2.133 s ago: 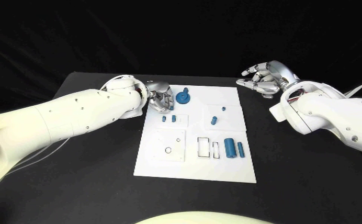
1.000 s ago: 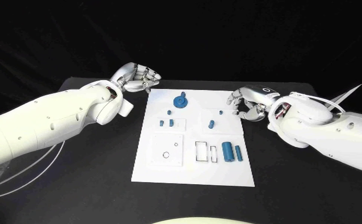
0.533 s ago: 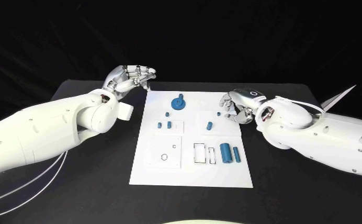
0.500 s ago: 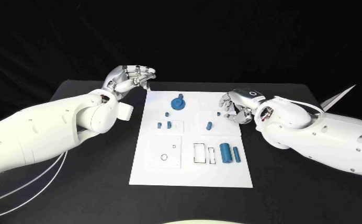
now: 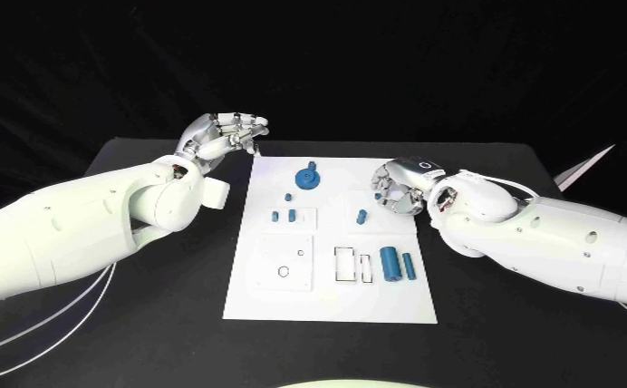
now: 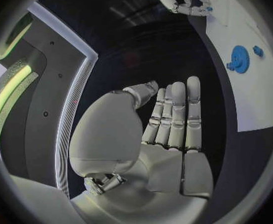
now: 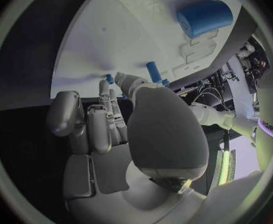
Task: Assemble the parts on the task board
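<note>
Blue parts (image 5: 399,263) lie scattered across the white task board (image 5: 327,302).

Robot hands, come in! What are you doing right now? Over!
Left hand raised off the task board's far left corner, holding nothing. Right hand over the board's right side, fingers by a small blue peg, grip unclear. Nothing blocking.

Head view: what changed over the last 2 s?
The left hand left the small blue peg near the gear part and lifted off the task board, holding nothing. The right hand came in over the board's right edge, fingers down near a small blue peg. Parts unmoved.
</note>
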{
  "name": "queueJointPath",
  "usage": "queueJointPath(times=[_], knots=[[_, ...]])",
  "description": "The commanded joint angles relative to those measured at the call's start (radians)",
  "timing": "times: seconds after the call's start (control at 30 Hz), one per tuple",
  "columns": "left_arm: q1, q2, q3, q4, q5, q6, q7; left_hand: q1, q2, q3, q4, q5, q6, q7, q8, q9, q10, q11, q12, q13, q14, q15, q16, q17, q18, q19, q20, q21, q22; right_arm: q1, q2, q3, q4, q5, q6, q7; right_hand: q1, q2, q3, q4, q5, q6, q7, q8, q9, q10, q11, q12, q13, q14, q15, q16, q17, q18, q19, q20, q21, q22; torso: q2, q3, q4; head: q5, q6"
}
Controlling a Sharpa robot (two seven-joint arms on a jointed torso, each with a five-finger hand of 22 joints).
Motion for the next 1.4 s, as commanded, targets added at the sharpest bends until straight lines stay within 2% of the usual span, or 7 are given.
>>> queueJointPath(times=[0.03,0.37,0.6,0.77,1.0,1.27,1.4], knots=[[0.000,0.000,0.001,0.004,0.004,0.004,0.001,-0.001,-0.001,-0.012,0.007,-0.004,-0.021,0.003,0.016,0.002,-0.016,0.001,-0.002,-0.013,-0.014,0.000,-0.014,-0.009,0.005,-0.006,-0.004,-0.012,-0.011,-0.004,0.013,0.000,-0.014,0.000,-0.001,0.004,-0.014,0.005,0.052,-0.005,0.000,0.043,0.000,0.009,0.010,0.001,-0.009,-0.018,-0.016,0.051,-0.013,0.016,0.025,-0.004,0.023,-0.003,0.022,0.024,0.000,0.0006,-0.0007,0.001,-0.001],[0.000,-0.001,0.001,0.004,0.007,0.005,-0.003,-0.002,-0.002,-0.014,0.008,-0.004,-0.023,0.004,0.016,0.002,-0.018,0.002,-0.002,-0.013,-0.015,0.001,-0.014,-0.009,0.005,-0.005,-0.003,-0.015,-0.013,-0.008,0.035,0.000,-0.044,0.000,0.008,0.003,-0.017,0.027,0.072,-0.027,0.000,0.062,-0.005,0.015,0.018,0.027,-0.015,-0.029,-0.028,0.053,-0.018,0.020,0.029,-0.006,0.027,-0.008,0.036,0.034,-0.001,-0.0002,-0.0002,0.001,-0.005],[0.000,-0.003,0.001,0.004,0.007,0.007,-0.008,-0.002,-0.002,-0.015,0.009,-0.004,-0.024,0.004,0.016,0.002,-0.020,0.002,-0.002,-0.014,-0.015,0.001,-0.015,-0.010,0.005,-0.005,-0.003,-0.016,-0.014,-0.014,0.044,-0.001,-0.054,-0.013,0.029,-0.007,-0.019,0.043,0.087,-0.050,0.000,0.078,-0.007,0.021,0.026,0.048,-0.019,-0.037,-0.034,0.054,-0.021,0.022,0.032,-0.007,0.028,-0.011,0.042,0.040,0.000,0.0009,-0.0013,0.001,-0.008],[0.000,-0.005,0.001,0.005,0.007,0.008,-0.012,-0.002,-0.002,-0.016,0.009,-0.004,-0.027,0.005,0.016,0.002,-0.022,0.003,-0.002,-0.014,-0.016,0.002,-0.015,-0.010,0.005,-0.004,-0.003,-0.018,-0.015,-0.017,0.048,-0.001,-0.054,-0.036,0.052,-0.024,-0.025,0.055,0.095,-0.076,-0.001,0.104,-0.007,0.036,0.040,0.052,-0.018,-0.058,-0.041,0.049,-0.021,0.008,0.014,-0.010,0.031,-0.013,0.054,0.049,0.000,0.0006,-0.0007,-0.001,-0.011],[0.000,-0.012,0.001,0.011,0.007,0.005,-0.020,-0.001,-0.003,-0.018,0.010,-0.004,-0.033,0.007,0.015,0.002,-0.025,0.005,-0.002,-0.015,-0.017,0.003,-0.015,-0.010,0.005,-0.003,-0.002,-0.021,-0.017,-0.020,0.048,-0.002,-0.049,-0.069,0.075,-0.048,-0.021,0.067,0.114,-0.110,0.001,0.111,-0.007,0.042,0.049,0.066,-0.019,-0.075,-0.045,0.051,-0.022,0.013,0.020,-0.010,0.031,-0.014,0.059,0.055,0.001,0.0005,-0.0005,-0.005,-0.012],[0.000,-0.019,0.001,0.016,0.005,0.002,-0.025,-0.001,-0.004,-0.020,0.010,-0.004,-0.037,0.009,0.015,0.001,-0.029,0.006,-0.001,-0.015,-0.017,0.003,-0.015,-0.011,0.005,-0.001,-0.002,-0.024,-0.019,-0.021,0.047,-0.003,-0.042,-0.100,0.097,-0.070,-0.021,0.071,0.127,-0.130,0.001,0.117,-0.009,0.044,0.054,0.080,-0.021,-0.081,-0.045,0.054,-0.025,0.020,0.029,-0.013,0.034,-0.016,0.074,0.065,0.002,0.0008,-0.0006,-0.006,-0.016],[0.000,-0.021,0.001,0.017,0.004,0.001,-0.029,0.000,-0.005,-0.022,0.010,-0.004,-0.039,0.009,0.015,0.001,-0.031,0.006,-0.001,-0.015,-0.018,0.004,-0.015,-0.011,0.005,-0.001,-0.001,-0.025,-0.020,-0.021,0.045,-0.003,-0.037,-0.117,0.092,-0.079,-0.024,0.073,0.134,-0.140,0.001,0.121,-0.011,0.046,0.056,0.090,-0.023,-0.083,-0.045,0.054,-0.026,0.022,0.031,-0.014,0.036,-0.017,0.082,0.070,0.001,0.0007,-0.0015,-0.007,-0.018]])
